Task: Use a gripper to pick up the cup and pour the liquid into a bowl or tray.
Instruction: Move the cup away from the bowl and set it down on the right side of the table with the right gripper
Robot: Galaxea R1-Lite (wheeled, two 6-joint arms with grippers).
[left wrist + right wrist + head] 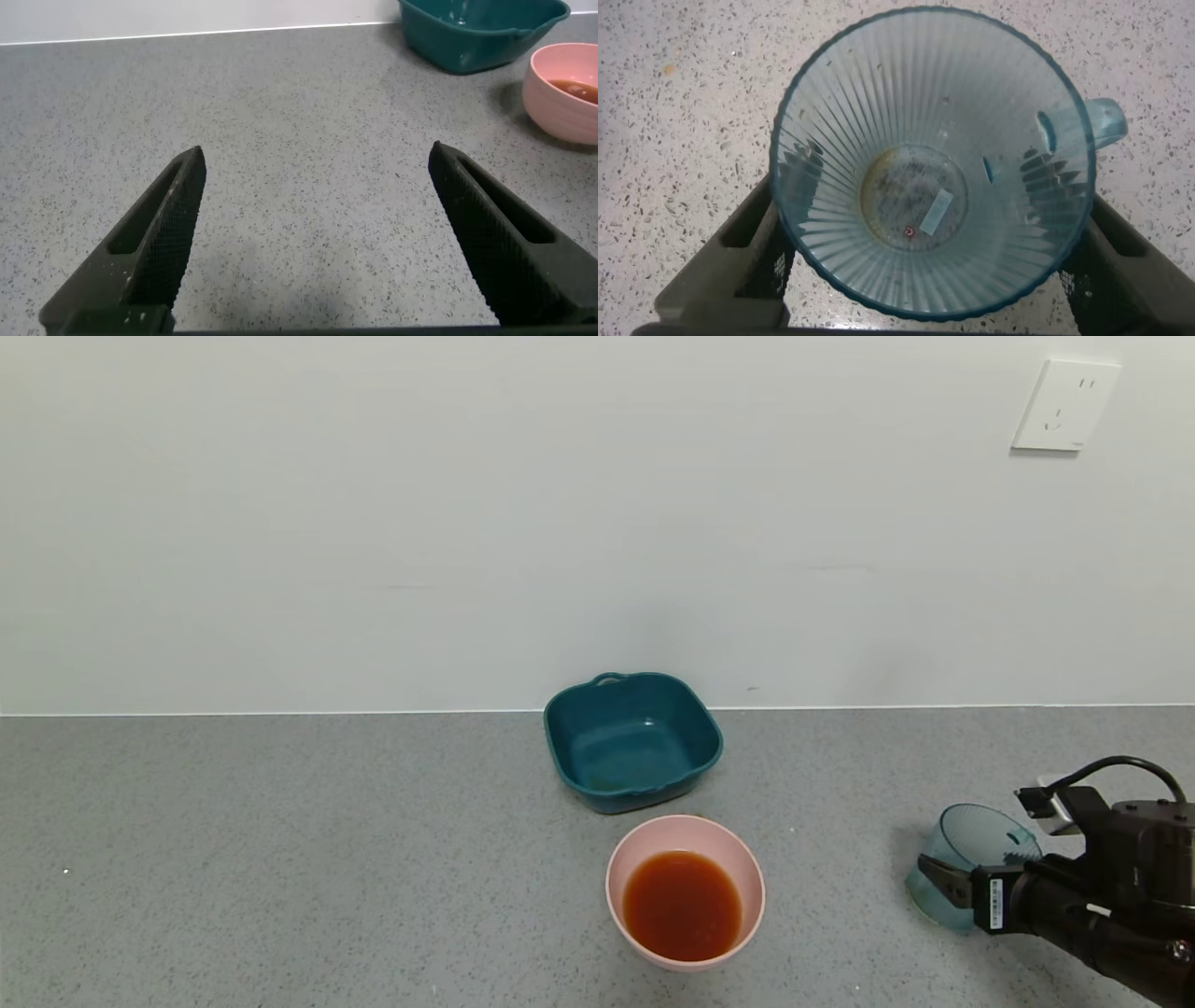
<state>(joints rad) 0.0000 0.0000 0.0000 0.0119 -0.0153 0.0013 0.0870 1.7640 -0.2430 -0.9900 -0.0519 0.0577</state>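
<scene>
R gripper [943, 882] fingers open around empty cup [971, 859], tabletop [280, 859] far right; liquid [682, 905] in pink bowl [686, 831]. L gripper [313, 233] fingers spread, holding nothing.

The counter [280, 859] is grey speckled stone, meeting a pale wall along its far edge; a dark teal square dish [633, 740] sits near the middle, close to the wall; just at its 6 o'clock a round pale pink bowl [685, 890] stands, filled with reddish-brown liquid [681, 905]; well off at the bowl's 3 o'clock is a ribbed blue-grey cup [966, 863], resting on the counter between the right gripper's open fingers.
</scene>
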